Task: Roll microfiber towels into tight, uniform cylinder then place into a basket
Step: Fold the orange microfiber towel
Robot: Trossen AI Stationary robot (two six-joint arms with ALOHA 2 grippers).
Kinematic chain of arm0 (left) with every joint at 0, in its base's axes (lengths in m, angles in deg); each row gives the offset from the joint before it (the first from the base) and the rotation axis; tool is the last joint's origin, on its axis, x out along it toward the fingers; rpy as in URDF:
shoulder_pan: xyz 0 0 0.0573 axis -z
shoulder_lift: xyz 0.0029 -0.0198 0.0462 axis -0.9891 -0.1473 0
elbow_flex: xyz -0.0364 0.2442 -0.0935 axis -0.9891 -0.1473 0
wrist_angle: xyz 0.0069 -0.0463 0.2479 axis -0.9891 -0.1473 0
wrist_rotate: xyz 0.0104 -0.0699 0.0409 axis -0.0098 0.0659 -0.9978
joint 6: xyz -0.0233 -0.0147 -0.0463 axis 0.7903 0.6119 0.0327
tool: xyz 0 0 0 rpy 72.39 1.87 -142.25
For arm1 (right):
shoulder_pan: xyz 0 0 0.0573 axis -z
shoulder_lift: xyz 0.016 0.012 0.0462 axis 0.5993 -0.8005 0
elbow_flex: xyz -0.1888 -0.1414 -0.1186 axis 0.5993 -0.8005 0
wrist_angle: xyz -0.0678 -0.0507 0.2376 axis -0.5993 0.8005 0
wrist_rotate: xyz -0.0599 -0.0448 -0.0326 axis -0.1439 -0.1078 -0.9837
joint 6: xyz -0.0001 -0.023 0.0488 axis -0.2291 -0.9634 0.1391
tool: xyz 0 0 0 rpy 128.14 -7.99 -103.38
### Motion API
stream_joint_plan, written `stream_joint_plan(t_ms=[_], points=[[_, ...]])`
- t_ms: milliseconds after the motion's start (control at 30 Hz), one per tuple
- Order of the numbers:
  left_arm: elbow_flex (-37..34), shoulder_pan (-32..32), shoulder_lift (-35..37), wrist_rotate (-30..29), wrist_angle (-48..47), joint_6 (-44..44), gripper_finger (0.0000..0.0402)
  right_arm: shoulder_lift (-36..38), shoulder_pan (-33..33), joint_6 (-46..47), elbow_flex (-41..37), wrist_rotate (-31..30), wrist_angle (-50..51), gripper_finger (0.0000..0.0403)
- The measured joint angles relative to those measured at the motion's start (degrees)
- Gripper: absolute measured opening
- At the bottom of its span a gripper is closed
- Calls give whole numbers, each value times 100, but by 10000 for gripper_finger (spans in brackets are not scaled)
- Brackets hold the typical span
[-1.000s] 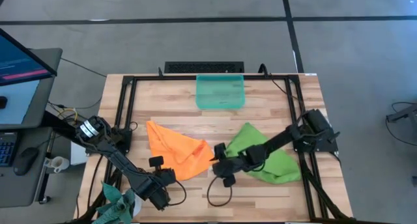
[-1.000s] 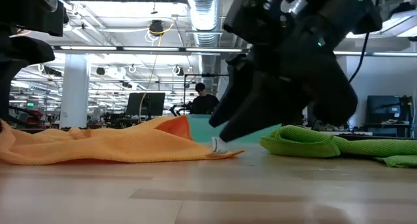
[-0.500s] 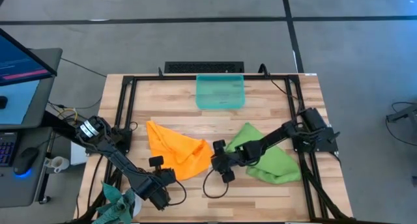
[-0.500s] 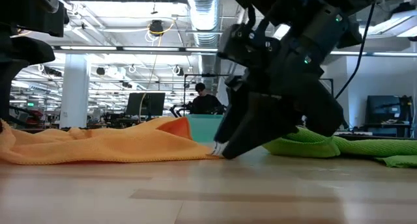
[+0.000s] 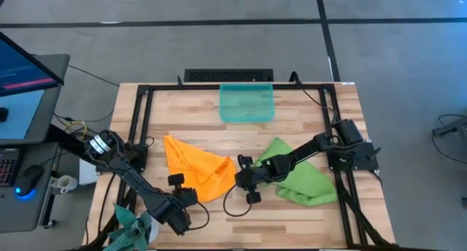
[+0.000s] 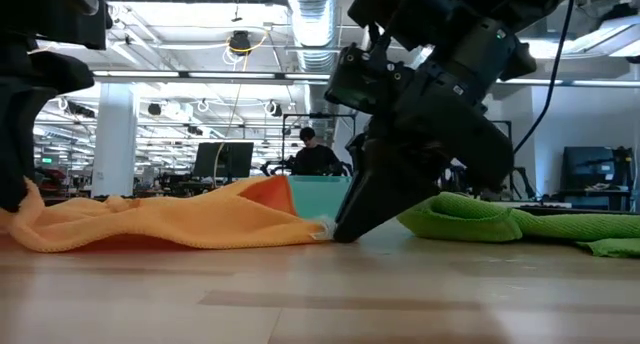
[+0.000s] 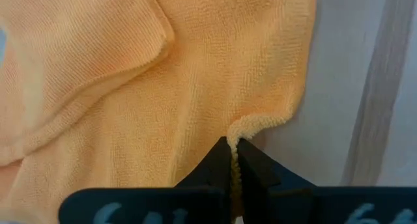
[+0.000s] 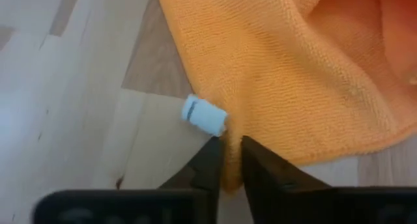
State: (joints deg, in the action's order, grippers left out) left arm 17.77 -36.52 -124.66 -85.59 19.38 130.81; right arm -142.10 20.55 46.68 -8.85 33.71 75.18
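Though both cloths lie unrolled, the step in hand looks like taking hold of the orange towel (image 5: 195, 169) at two edges, ahead of spreading or rolling it.

High view: orange towel crumpled left of table centre; green towel (image 5: 299, 175) bunched to its right, the two close, contact unclear. Basket (image 5: 246, 103) at the far edge, nothing in it that I can see, well apart from both. Right gripper (image 5: 243, 176) sits at the orange towel's right corner, its arm lying over the green one. Left gripper (image 5: 175, 187) at the towel's near edge.

Low view: right gripper (image 6: 340, 227) tips down to the board, pinching the orange hem beside a small white tag (image 6: 322, 228).

Left wrist view: left gripper (image 7: 232, 160) closed tight on a fold of the orange edge.

Right wrist view: right gripper (image 8: 227, 157) narrowed onto the hem, cloth between the fingers (image 8: 259, 160), tag (image 8: 204, 116) just beside. How firmly it grips is hard to judge.

Next move, my reading: both arms lift and draw apart to flatten the cloth on bare wood. Keep clear of the green towel; a thin pinch at the hem may slip.
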Motion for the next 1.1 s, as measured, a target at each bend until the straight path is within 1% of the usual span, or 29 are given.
stream_joint_plan(t_ms=[100, 167, 333, 467, 533, 567, 633, 700, 767, 833, 933, 1000, 1067, 1100], points=[[0, -2, 0, 0, -1, 0, 0, -2, -1, 9, -1, -20, -20, 25], [0, -2, 0, 0, -1, 2, 0, 41, -35, 7, -14, -46, -30, 10], [22, 0, -1, 23, -26, 3, 0, 171, -227, 10, 135, -117, 218, 16], [310, 0, -2, 24, -308, -96, 0, 253, -475, 13, 402, -192, 715, 6], [543, 11, -2, 7, -615, -197, 0, 346, -642, 10, 639, -518, 1065, 8], [685, 27, -6, -35, -828, -216, 0, 379, -733, 1, 773, -785, 1197, 10], [984, 70, -3, -181, -1321, -238, 0, 530, -959, -34, 930, -1511, 1902, 11], [1253, 145, -7, -300, -1792, -225, 0, 533, -1123, -35, 1210, -2041, 2203, 8], [1540, 209, -4, -484, -2316, -195, 0, 689, -1288, -38, 1354, -2393, 2613, 5], [1796, 254, -1, -602, -2720, -137, 0, 752, -1386, -57, 1567, -2675, 2654, 6], [2169, 264, 2, -749, -3398, -79, 0, 910, -1542, -234, 1767, -3449, 3231, 10], [2423, 262, -8, -823, -3844, -60, 0, 966, -1556, -344, 2043, -3832, 3309, 8], [2648, 257, 19, -1007, -4033, -74, 0, 1141, -1585, -434, 2265, -4100, 3690, 5], [2713, 243, 62, -1073, -4003, -225, 0, 1186, -1579, -487, 2400, -4128, 3618, 4]])
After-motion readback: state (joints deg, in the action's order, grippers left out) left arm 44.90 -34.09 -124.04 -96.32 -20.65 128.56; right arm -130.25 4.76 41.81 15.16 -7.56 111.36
